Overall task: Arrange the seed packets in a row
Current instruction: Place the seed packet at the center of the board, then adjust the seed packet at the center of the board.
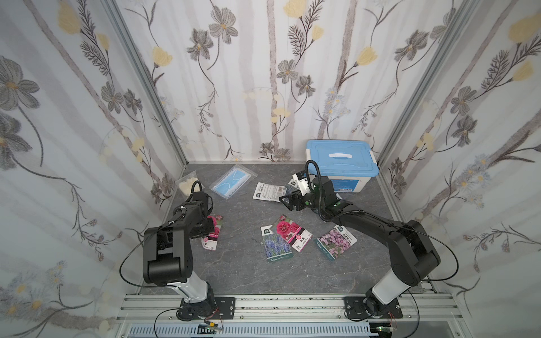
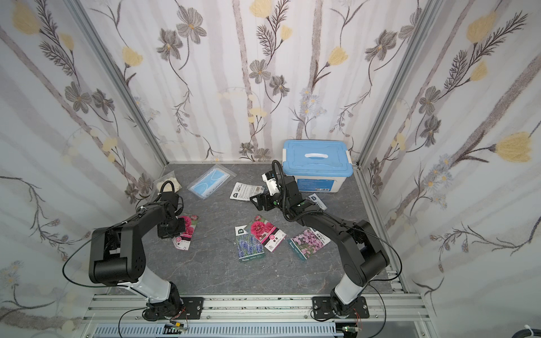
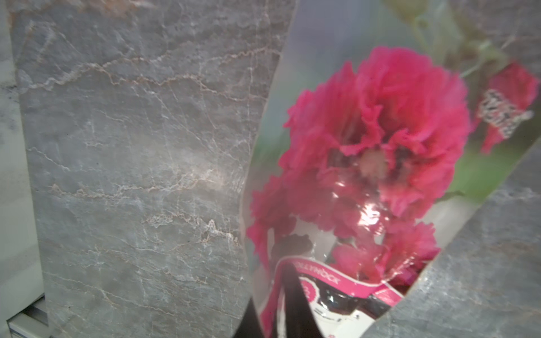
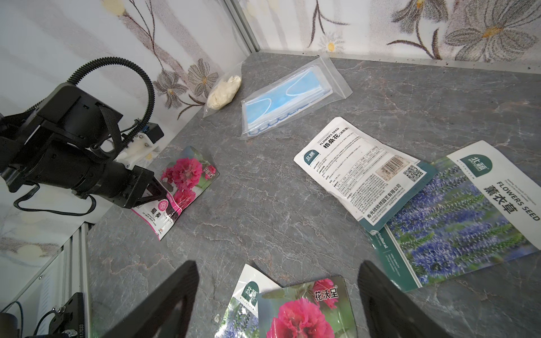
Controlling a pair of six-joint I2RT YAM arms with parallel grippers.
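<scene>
While the packets [image 1: 289,231] lie scattered across the table [image 1: 240,269] (no row yet), the left hand [image 4: 152,191] sits on the left red packet [image 4: 184,178], gripping it; right hand [image 4: 276,264] wide open, empty.

Grey veined table [image 1: 234,263]; red-pink flower pkt [image 1: 291,232]; lavender-blue pkt [image 1: 277,247]; blue-lid white box [image 1: 341,168]; floral walls [image 1: 248,73].

A glossy rectangular seed packet with a red-pink flower photo [image 1: 216,226] is positioned face up at the far left, its surface bowed. At centre, a lavender-blue flower packet [image 1: 276,246] is overlapped by a second red-pink flower packet [image 1: 288,229]. A pink-purple flower packet [image 1: 335,241] is placed just right of these, apart. At the rear, a white-backed packet [image 4: 360,169], barcode side up, is laid across a second lavender-blue flower packet [image 4: 456,228].
</scene>
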